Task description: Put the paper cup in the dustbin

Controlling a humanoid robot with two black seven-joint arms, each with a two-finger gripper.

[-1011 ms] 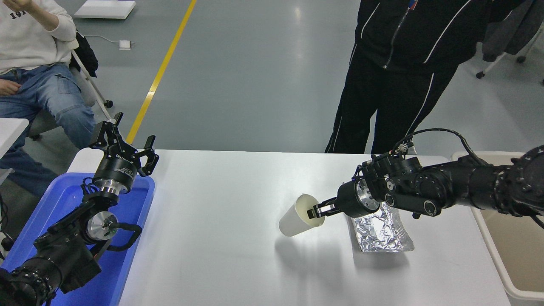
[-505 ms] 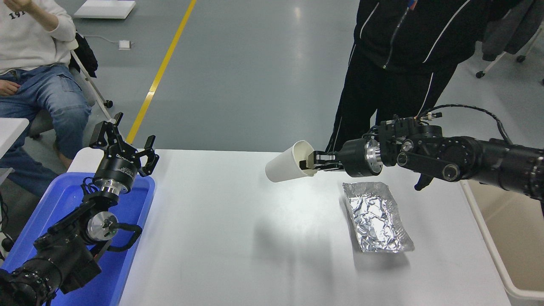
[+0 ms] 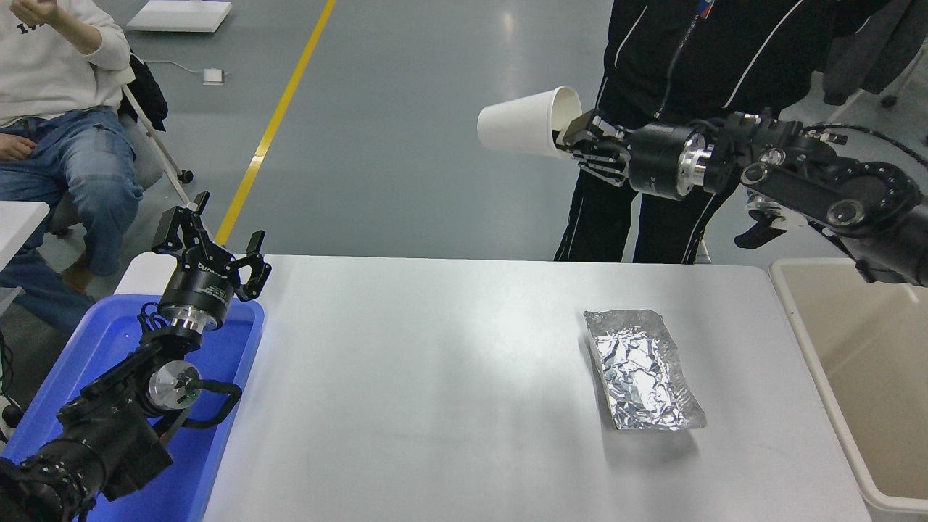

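Observation:
The white paper cup point(image 3: 523, 122) hangs high above the table's far edge, lying sideways with its mouth to the right. My right gripper point(image 3: 573, 134) is shut on the cup's rim, one finger inside the mouth. The beige dustbin point(image 3: 805, 341) stands off the table's right edge, below and to the right of the cup. My left gripper point(image 3: 210, 239) is open and parked at the lower left over the blue tray.
A crinkled silver foil packet point(image 3: 644, 370) lies on the white table point(image 3: 435, 406) right of centre. A blue tray point(image 3: 119, 341) sits at the left edge. A person in black point(image 3: 696, 65) stands behind the raised arm. Another person sits at the top left.
My right gripper has lifted the cup from just above the table to high over its far edge, moving up and slightly right. The left arm has not moved.

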